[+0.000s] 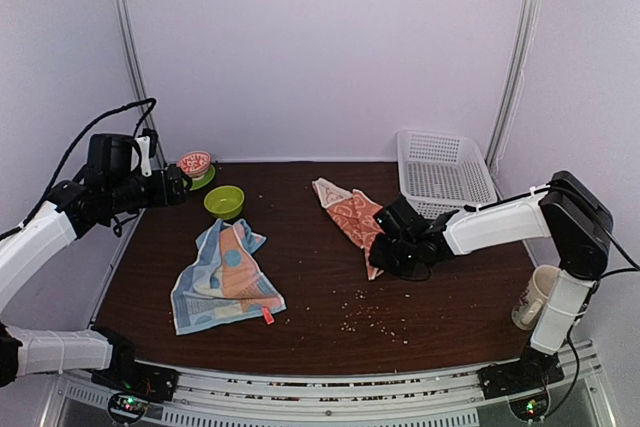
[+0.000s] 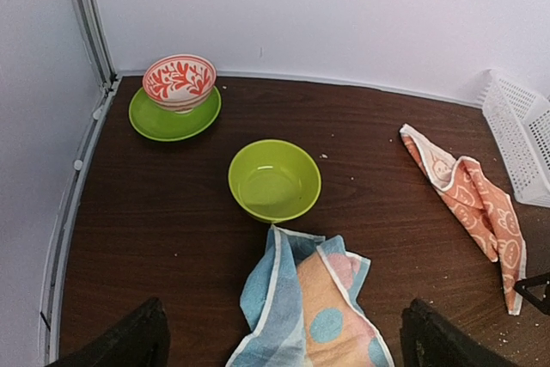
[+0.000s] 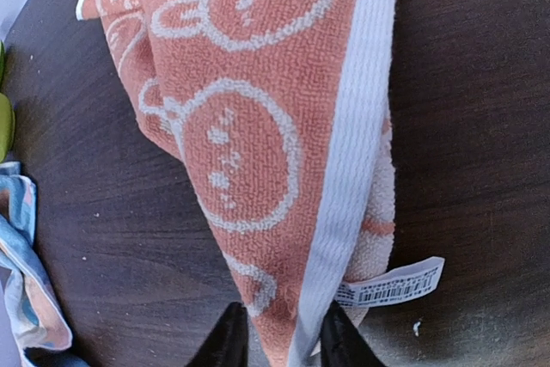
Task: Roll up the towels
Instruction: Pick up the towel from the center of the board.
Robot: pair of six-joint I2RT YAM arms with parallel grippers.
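The orange towel (image 1: pixel 350 212) with white cartoon print lies crumpled right of the table's middle (image 2: pixel 468 199). My right gripper (image 1: pixel 382 255) is low over its near tip. In the right wrist view both dark fingers press on that corner (image 3: pixel 258 126), next to a white label, so the gripper (image 3: pixel 284 341) is closing on the cloth. The light-blue towel (image 1: pixel 225 282) with pastel dots lies bunched at the front left (image 2: pixel 318 307), and an edge shows in the right wrist view (image 3: pixel 21 255). My left gripper (image 1: pixel 165 187) hangs open high at the far left (image 2: pixel 288 328), holding nothing.
A green bowl (image 1: pixel 224 201) stands just behind the blue towel (image 2: pixel 273 180). A red-and-white bowl (image 2: pixel 179 79) sits on a green plate (image 2: pixel 172 118) at the back left. A white basket (image 1: pixel 445 172) stands at the back right, a cup (image 1: pixel 535 297) at the right edge. Crumbs (image 1: pixel 370 317) dot the front.
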